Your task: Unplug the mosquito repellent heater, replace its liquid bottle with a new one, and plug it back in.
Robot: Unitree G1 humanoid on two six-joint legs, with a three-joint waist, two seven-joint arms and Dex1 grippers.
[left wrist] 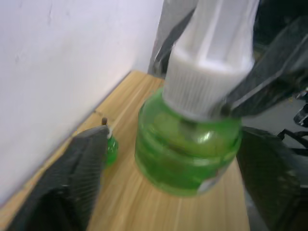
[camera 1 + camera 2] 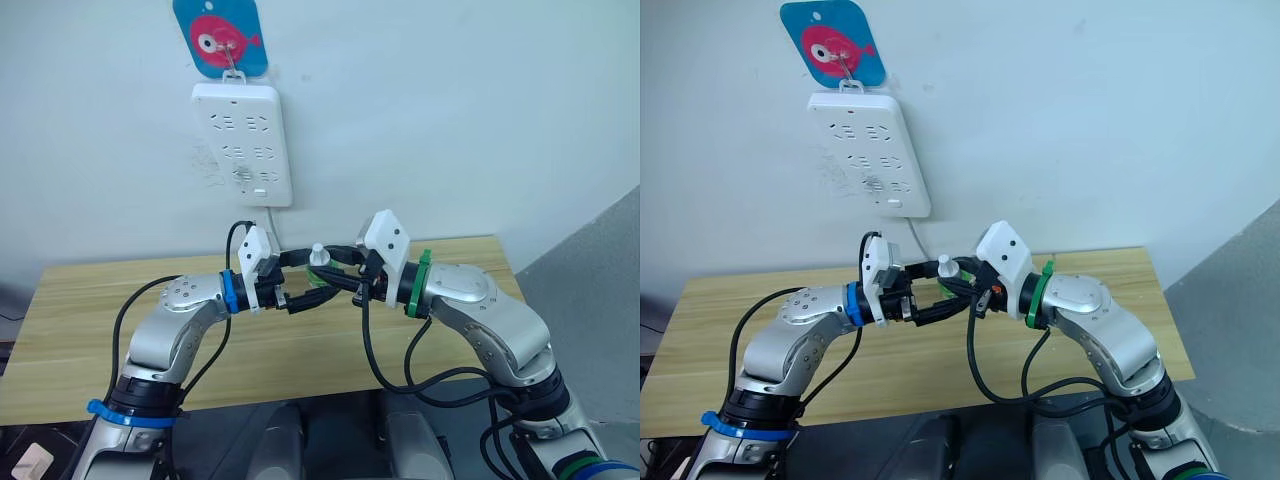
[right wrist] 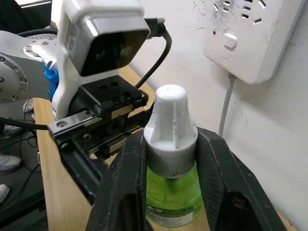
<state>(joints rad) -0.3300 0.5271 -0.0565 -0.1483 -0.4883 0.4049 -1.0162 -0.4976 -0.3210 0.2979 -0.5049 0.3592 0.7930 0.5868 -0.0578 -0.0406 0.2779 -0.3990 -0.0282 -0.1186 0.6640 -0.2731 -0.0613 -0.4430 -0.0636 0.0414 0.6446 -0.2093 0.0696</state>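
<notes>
We see a pale wall point(image 2: 450, 120) rising behind a long wooden table point(image 2: 90, 320), and we place everything else relative to that table. A white multi-socket power strip point(image 2: 245, 142) hangs on the wall above the table's far edge, from a hook on a blue card with a pink fish point(image 2: 222, 38), and its white cable drops toward the table. Above the table's middle the two arms meet. The right gripper point(image 3: 171, 168) has its two black fingers point(image 3: 224, 183) closed on the ribbed white collar of a green liquid bottle point(image 3: 172, 190), held upright with its white cap on top. The left gripper point(image 2: 925, 300) sits just beside that bottle from the other side; its fingers point(image 1: 79, 168) are spread apart and not touching the bottle. A second small green object point(image 1: 111, 149) rests on the table near the wall, mostly hidden behind a left finger. We cannot make out the heater unit.
</notes>
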